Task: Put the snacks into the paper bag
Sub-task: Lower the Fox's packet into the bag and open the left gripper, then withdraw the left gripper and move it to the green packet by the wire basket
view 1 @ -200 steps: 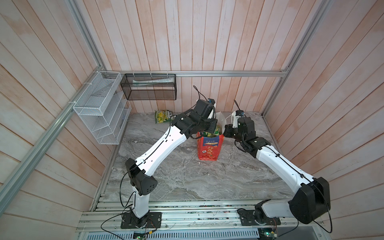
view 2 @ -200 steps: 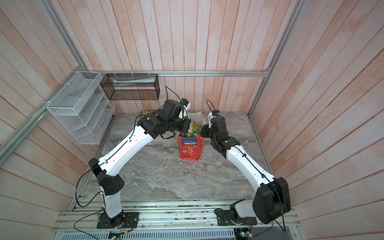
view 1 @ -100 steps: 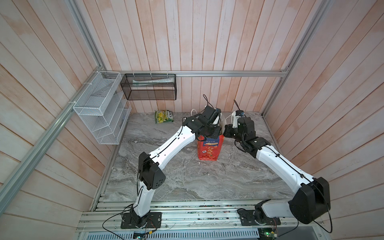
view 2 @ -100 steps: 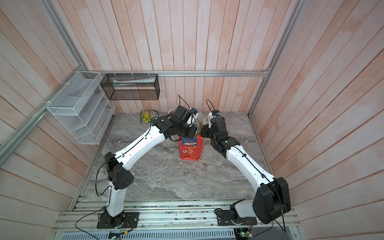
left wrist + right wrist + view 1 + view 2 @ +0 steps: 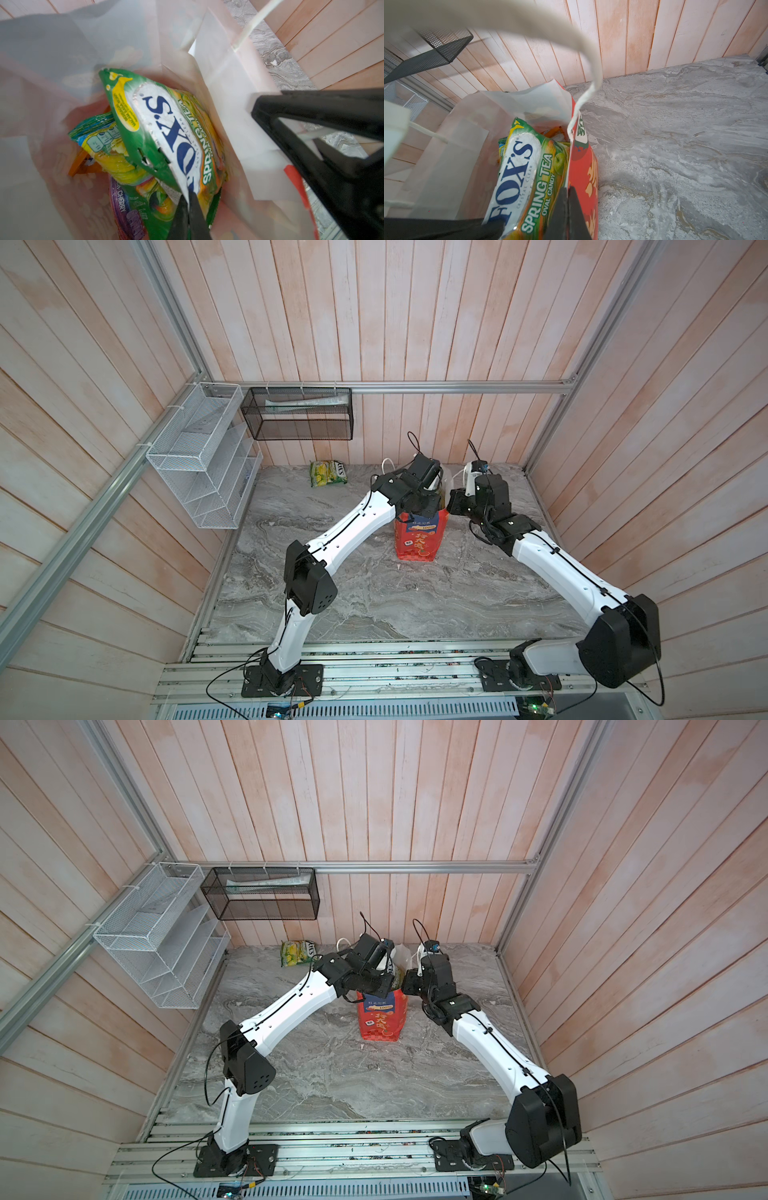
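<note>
The red paper bag (image 5: 419, 541) (image 5: 382, 1021) stands upright at the back middle of the table. My left gripper (image 5: 188, 195) reaches down into its white inside, shut on the edge of a green FOX'S snack packet (image 5: 166, 128) (image 5: 525, 170). That packet lies on other snacks, a purple one (image 5: 124, 209) and an orange one (image 5: 80, 164). My right gripper (image 5: 568, 192) (image 5: 449, 506) is shut on the bag's red side wall (image 5: 583, 166) at the rim. One green-yellow snack packet (image 5: 328, 473) (image 5: 298, 953) lies on the table by the back wall.
A white wire rack (image 5: 199, 456) hangs on the left wall and a black mesh basket (image 5: 299, 414) on the back wall. The bag's white cord handle (image 5: 583, 62) loops over my right wrist camera. Wooden walls close in the marble table (image 5: 374, 597) on three sides.
My left arm has swung in and lowered the green packet from above the bag's mouth down into the bag. The right arm has kept still on the rim.
</note>
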Robot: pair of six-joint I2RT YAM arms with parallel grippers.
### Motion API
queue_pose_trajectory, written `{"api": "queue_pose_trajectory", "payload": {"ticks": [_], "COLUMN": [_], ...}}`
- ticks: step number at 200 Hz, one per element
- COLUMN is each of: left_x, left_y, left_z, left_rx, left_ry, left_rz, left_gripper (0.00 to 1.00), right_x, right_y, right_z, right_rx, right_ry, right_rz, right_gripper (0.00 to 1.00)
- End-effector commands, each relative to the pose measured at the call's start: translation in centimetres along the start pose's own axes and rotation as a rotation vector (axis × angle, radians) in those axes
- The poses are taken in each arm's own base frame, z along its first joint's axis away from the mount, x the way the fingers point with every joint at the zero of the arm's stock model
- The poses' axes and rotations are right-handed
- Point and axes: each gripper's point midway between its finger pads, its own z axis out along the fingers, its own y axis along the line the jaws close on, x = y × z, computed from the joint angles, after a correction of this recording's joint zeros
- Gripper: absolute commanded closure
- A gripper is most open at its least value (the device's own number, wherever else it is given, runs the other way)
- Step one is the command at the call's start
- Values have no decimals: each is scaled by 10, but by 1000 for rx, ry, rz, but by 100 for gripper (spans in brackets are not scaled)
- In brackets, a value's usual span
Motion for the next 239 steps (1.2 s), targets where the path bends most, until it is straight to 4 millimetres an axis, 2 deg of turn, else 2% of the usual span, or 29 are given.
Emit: {"api": "queue_pose_trajectory", "payload": {"ticks": [1, 35, 59, 93, 120, 130, 142, 158, 185, 197, 209, 239], "left_x": [-5, -33, -50, -63, -66, -64, -58, -44, -6, 18, 42, 94], "left_y": [-4, -28, -37, -48, -44, -35, -21, 2, 52, 75, 95, 144], "left_z": [-2, -45, -81, -134, -180, -194, -213, -235, -263, -265, -257, -212], "left_rx": [37, 146, 188, 249, 262, 237, 198, 159, 124, 97, 72, 16], "left_ry": [-3, -113, -194, -305, -417, -464, -531, -623, -760, -782, -795, -735], "left_rz": [-28, -62, -84, -91, -100, -120, -153, -216, -381, -453, -524, -694], "left_gripper": [88, 72, 61, 51, 40, 35, 23, 1, 0, 0, 0, 0], "right_x": [15, 14, 14, 15, 14, 14, 15, 14, 14, 14, 15, 16], "right_y": [-1, -1, -1, -1, -1, -1, -1, -1, -1, -1, -2, -2], "right_z": [4, 4, 4, 4, 4, 4, 4, 4, 4, 4, 5, 6], "right_rx": [10, 10, 8, 10, 9, 9, 11, 9, 9, 9, 12, 13], "right_ry": [42, 40, 40, 42, 41, 41, 42, 41, 39, 40, 42, 46], "right_rz": [-27, -27, -28, -27, -29, -29, -29, -27, -26, -28, -29, -28], "right_gripper": [100, 100, 100, 100, 100, 100, 100, 100, 100, 100, 100, 100]}}
